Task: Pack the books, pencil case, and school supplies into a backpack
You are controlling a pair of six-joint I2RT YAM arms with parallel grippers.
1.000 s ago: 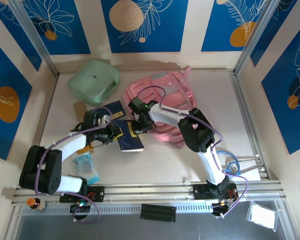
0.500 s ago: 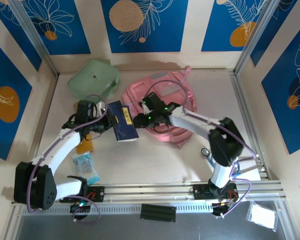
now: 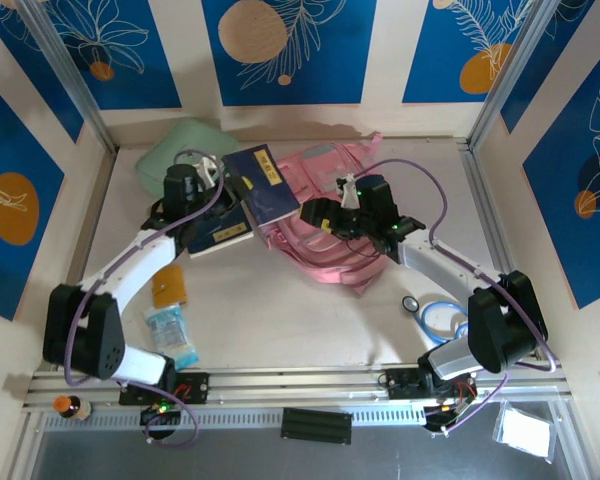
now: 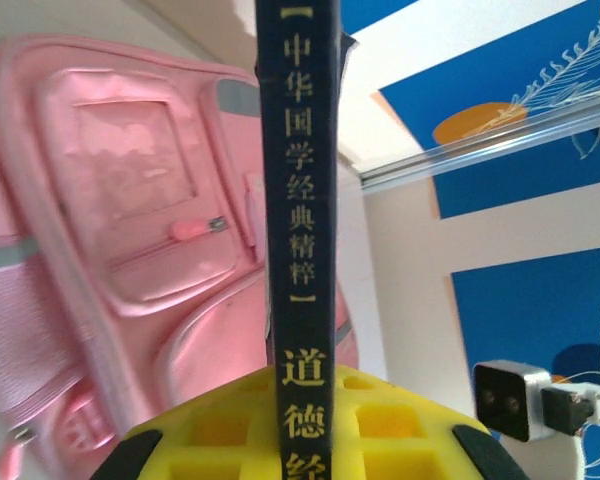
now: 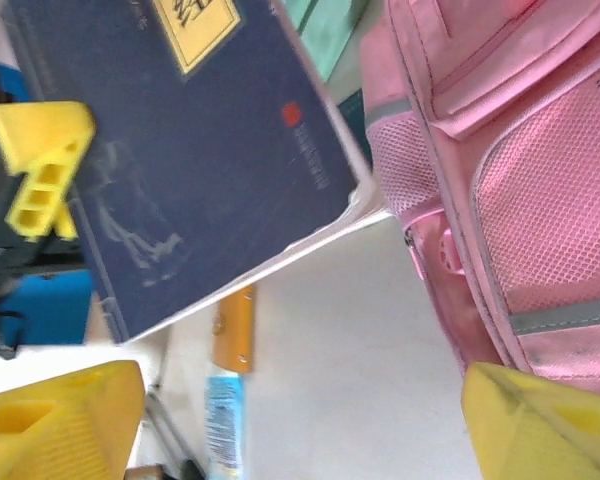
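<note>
My left gripper [image 3: 223,190] is shut on a navy book [image 3: 265,185] and holds it raised and tilted beside the pink backpack [image 3: 335,225]. In the left wrist view the book's spine [image 4: 298,200] stands upright between the yellow fingers [image 4: 400,420], with the backpack [image 4: 130,220] behind it. A second navy book [image 3: 220,236] lies on the table below. My right gripper [image 3: 318,213] is open at the backpack's left edge. Between its fingers [image 5: 60,420] there is table with an orange item and a blue packet, and the backpack [image 5: 540,200] lies along its right side. The mint-green case and the other book are in view.
A mint-green case [image 3: 185,145] sits at the back left, partly behind the left arm. An orange oblong item [image 3: 168,290] and a blue packet [image 3: 170,335] lie at the front left. A blue stethoscope lies at the front right.
The left gripper lifted the navy book off the table and carried it back and right, toward the backpack. The right gripper drew back to the right, over the backpack.
</note>
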